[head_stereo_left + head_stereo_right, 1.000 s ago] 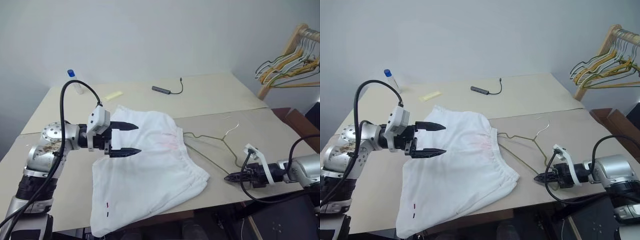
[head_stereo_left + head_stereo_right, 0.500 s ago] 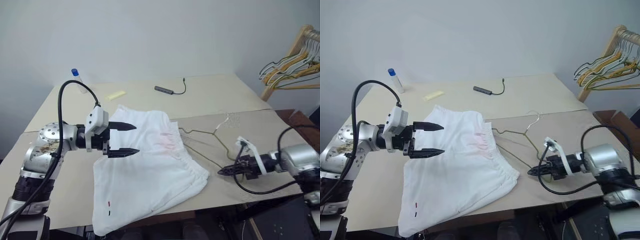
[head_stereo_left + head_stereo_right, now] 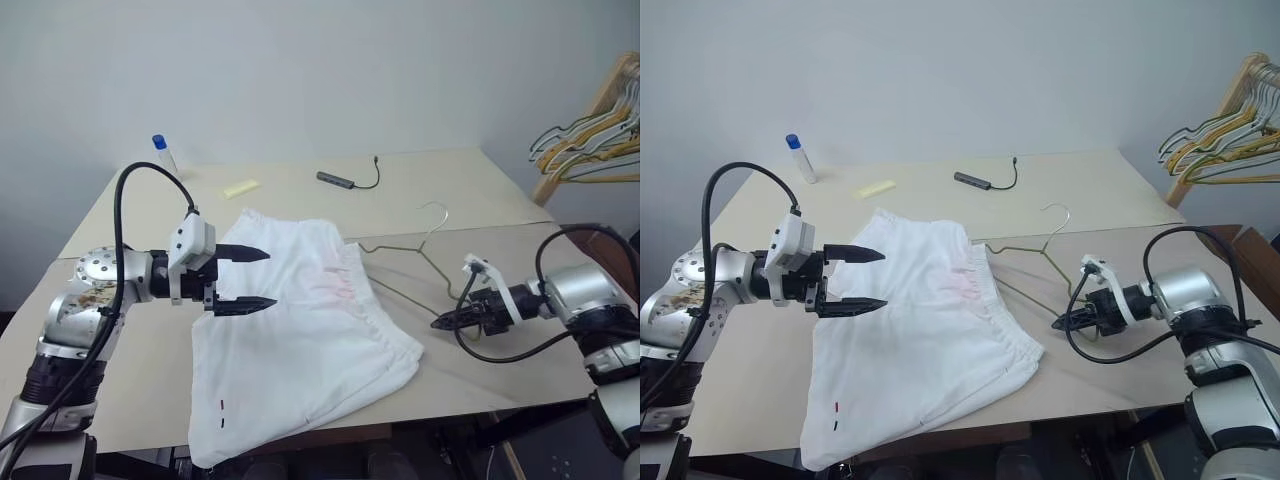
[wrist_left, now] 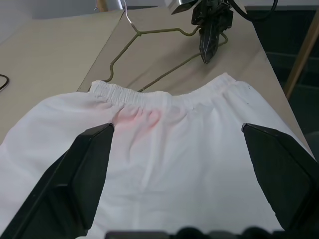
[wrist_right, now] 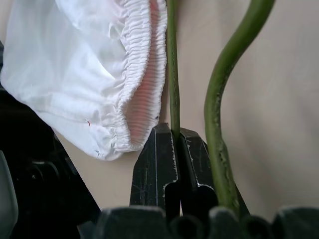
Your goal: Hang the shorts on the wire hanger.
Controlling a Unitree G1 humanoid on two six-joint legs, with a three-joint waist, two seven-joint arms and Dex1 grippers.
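Note:
The white shorts (image 3: 300, 340) lie flat on the table's middle, with the gathered waistband toward the right. My left gripper (image 3: 270, 278) hovers open just above their left part, holding nothing; its black fingers (image 4: 75, 184) frame the fabric in the left wrist view. The olive-green wire hanger (image 3: 395, 247) lies on the table right of the waistband, hook pointing away. My right gripper (image 3: 435, 325) is shut on the hanger's lower wire (image 5: 172, 74) near its right corner, fingertips close to the waistband (image 5: 139, 74).
At the table's far side stand a blue-capped tube (image 3: 160, 152), a yellow strip (image 3: 240, 187) and a black cable with a grey adapter (image 3: 345, 180). A wooden rack with yellow hangers (image 3: 590, 135) stands beyond the table's right edge. The shorts' hem hangs over the front edge.
My right gripper has moved left and away from the front edge, taking the hanger with it; the hook has swung further back. The view has shifted slightly. My left gripper has kept still.

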